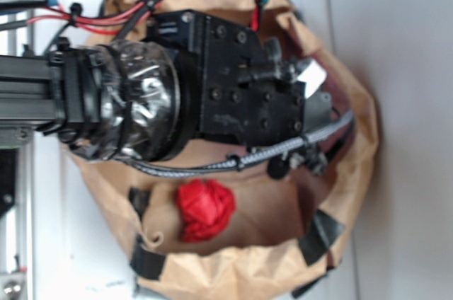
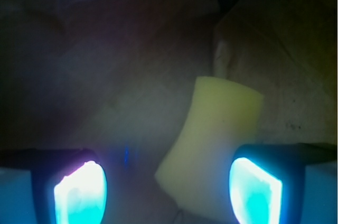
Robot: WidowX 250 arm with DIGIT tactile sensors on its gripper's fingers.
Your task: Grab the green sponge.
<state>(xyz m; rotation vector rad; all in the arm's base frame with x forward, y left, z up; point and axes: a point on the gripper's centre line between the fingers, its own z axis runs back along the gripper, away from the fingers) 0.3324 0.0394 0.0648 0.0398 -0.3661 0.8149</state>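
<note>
Green sponge (image 2: pixel 214 150): pale-yellow foam block on the brown paper bag (image 1: pixel 354 194) floor, between the fingers, nearer the 3 o'clock pad (image 2: pixel 253 189). End effector (image 2: pixel 168 192): wide, empty. Step: approach. Next: shift toward 3 o'clock, descend, close. Red cloth ball (image 1: pixel 204 209): apart.

The exterior camera is looking straight down from above at close range, with the arm (image 1: pixel 141 98) entering from the left edge and filling the frame centre over the brown paper bag (image 1: pixel 354 172). The wrist camera is looking along the fingers (image 2: pixel 79 192) into the bag at very close range. Both views are sharing the bag's creased brown interior.
</note>
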